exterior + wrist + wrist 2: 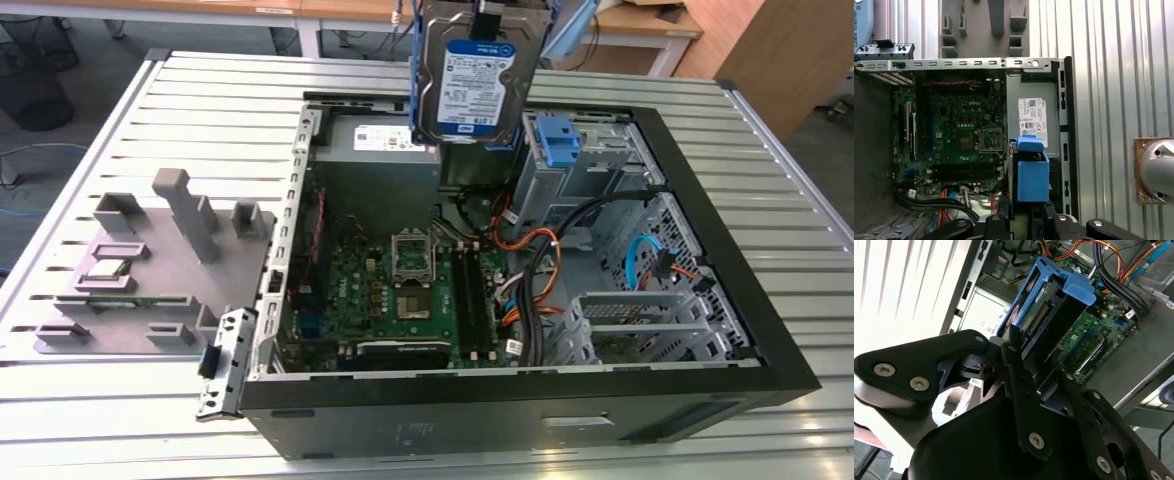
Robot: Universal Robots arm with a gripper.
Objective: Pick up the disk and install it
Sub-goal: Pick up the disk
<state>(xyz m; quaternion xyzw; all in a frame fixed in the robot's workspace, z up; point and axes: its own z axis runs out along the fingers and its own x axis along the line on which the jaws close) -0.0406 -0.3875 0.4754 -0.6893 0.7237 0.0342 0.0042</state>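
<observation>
Clamps fingers [1015, 360] on disk [474, 75], hanging upright above case [534, 400], near its power supply [1024, 85].

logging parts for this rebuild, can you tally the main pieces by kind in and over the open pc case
silver metal hard drive with blue plastic rails, up above the case: 1
empty light-blue plastic drive bracket: 1
grey metal power-supply box: 1
green motherboard: 1
open black computer case: 1
total: 5
</observation>
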